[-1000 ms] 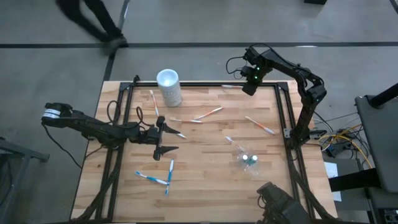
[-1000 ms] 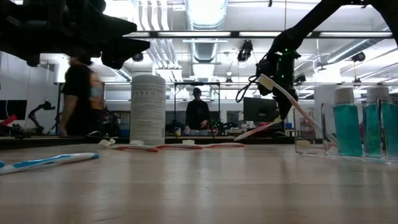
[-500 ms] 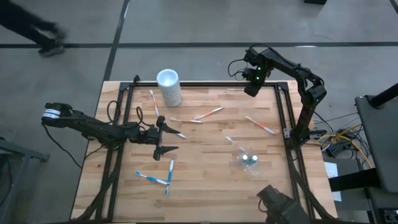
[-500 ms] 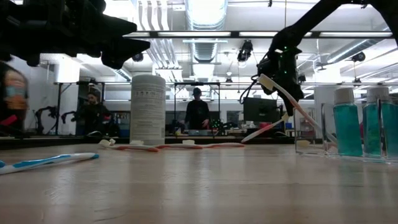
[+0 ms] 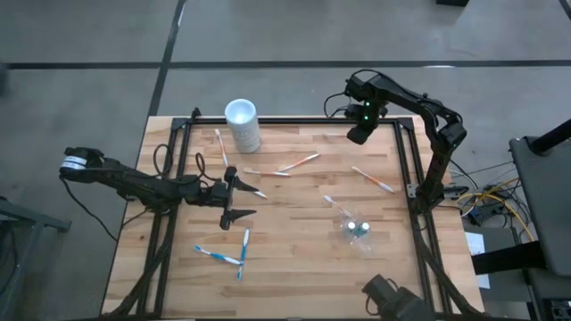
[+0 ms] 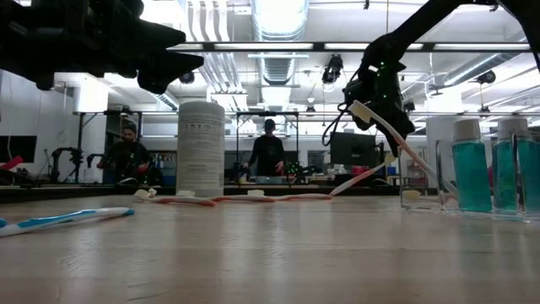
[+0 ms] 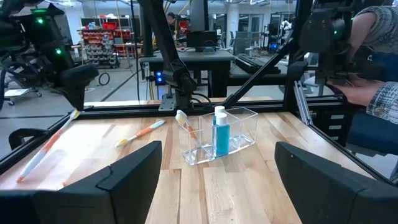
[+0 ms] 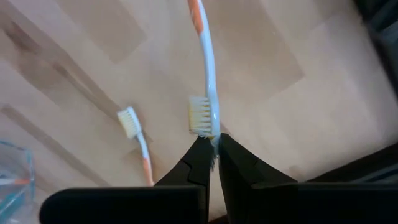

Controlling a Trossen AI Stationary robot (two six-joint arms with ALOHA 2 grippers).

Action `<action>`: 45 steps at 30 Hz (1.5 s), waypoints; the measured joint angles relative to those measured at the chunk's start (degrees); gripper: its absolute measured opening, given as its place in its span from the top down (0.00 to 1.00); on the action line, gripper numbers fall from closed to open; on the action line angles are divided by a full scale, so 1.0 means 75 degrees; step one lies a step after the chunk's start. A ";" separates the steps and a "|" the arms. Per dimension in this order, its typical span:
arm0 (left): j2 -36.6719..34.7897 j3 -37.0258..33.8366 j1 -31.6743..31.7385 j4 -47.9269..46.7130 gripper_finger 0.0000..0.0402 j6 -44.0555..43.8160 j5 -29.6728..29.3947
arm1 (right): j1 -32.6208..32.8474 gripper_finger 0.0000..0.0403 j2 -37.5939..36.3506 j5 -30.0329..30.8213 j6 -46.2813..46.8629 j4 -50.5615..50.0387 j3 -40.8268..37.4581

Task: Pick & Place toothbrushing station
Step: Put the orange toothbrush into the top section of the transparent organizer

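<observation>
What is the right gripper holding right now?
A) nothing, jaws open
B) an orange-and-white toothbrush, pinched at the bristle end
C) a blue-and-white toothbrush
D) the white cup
B: the right wrist view shows the right gripper shut on the orange-and-white toothbrush just by its bristles, lifted above the table.

The clear cup [image 5: 357, 228] stands right of the blue-and-white toothbrushes [image 5: 230, 254] on the table [image 5: 294, 259].
</observation>
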 joint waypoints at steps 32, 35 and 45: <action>0.0000 -0.0003 0.0003 0.0000 0.21 0.0000 -0.0002 | 0.2661 0.97 -0.5754 0.0472 0.3970 0.2783 -0.4865; 0.0000 0.0000 0.0003 0.0000 0.21 0.0000 0.0000 | 0.3235 0.97 -0.6309 0.0662 0.4612 0.2892 -0.5409; 0.0000 0.0000 0.0001 0.0000 0.21 0.0000 0.0000 | 0.4728 0.97 -0.7343 0.1040 0.5810 0.4051 -0.7048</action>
